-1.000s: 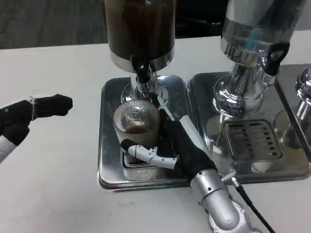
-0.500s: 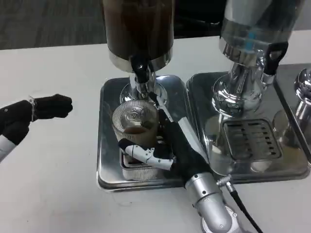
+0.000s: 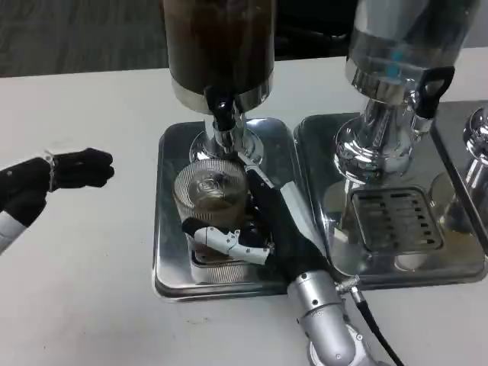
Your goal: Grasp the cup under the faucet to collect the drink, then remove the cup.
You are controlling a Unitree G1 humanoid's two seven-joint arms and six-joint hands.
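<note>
A clear ribbed cup [image 3: 210, 194] with a little brown drink in it stands on the steel drip tray [image 3: 169, 259] under the black faucet [image 3: 222, 114] of the dark-drink dispenser [image 3: 219, 46]. My right hand [image 3: 263, 225] wraps around the cup from the right, fingers curled across its front and its far side, gripping it. My left hand [image 3: 72, 169] hovers over the bare table at the far left, fingers curled in on nothing.
A second dispenser [image 3: 393, 84] with a black tap stands to the right on its own grated tray [image 3: 396, 221]. Another chrome fitting [image 3: 476, 145] is at the right edge. White table [image 3: 91, 290] stretches in front and to the left.
The cup and my right hand have slid slightly left and toward me on the tray. My left hand has stayed put.
</note>
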